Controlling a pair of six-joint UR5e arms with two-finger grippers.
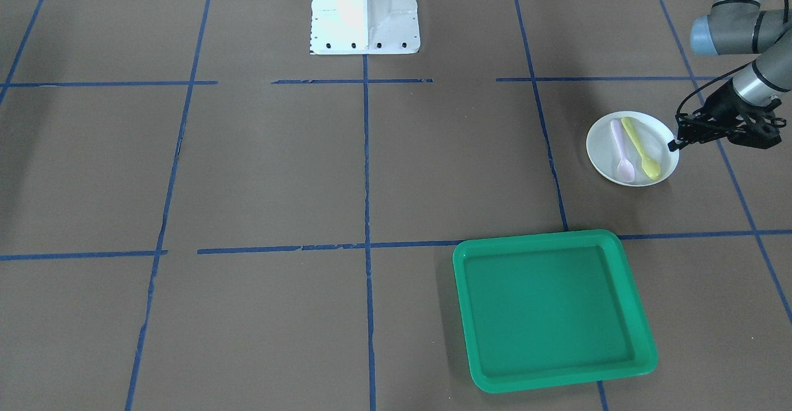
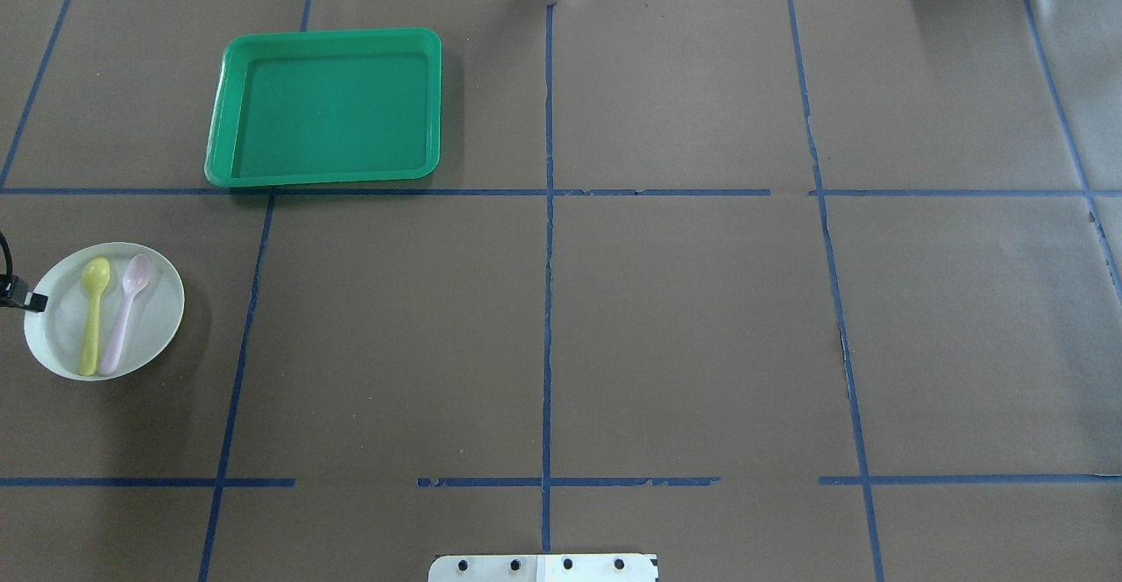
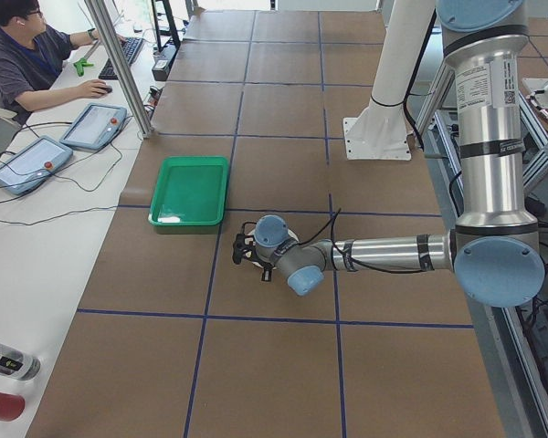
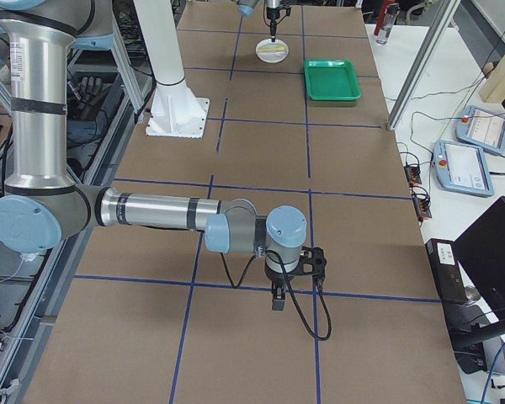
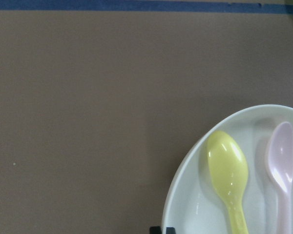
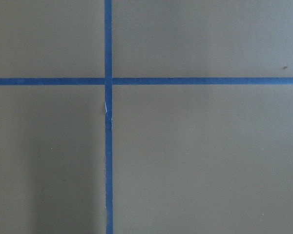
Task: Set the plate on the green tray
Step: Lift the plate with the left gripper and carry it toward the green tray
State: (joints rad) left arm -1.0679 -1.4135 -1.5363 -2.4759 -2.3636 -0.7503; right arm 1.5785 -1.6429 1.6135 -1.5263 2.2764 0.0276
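Inspecting from the left gripper (image 1: 673, 145) outward, you will find its jaws drawn narrow and pinched on the near rim of the small round white plastic plate (image 1: 600, 148); the wrist view shows the two dark fingertips (image 5: 156, 229) astride that rim. The plate is held just above the brown paper-covered table (image 1: 278, 169), directly ahead of the fingertips.

Just past the fingertips, inside the plate, lies a yellow plastic spoon (image 1: 641, 148). Beside it, on the side away from the tool, lies a pale pink plastic spoon (image 1: 620, 151). The two run roughly parallel, bowls at the same end.

Farther from the tool, well apart from the plate and toward your side of the table, note the large shallow green plastic tray (image 1: 550, 306), with nothing in it.

Farthest off, the right gripper (image 4: 278, 301) hangs over a blue tape crossing; you cannot tell from the pictures how its jaws stand.
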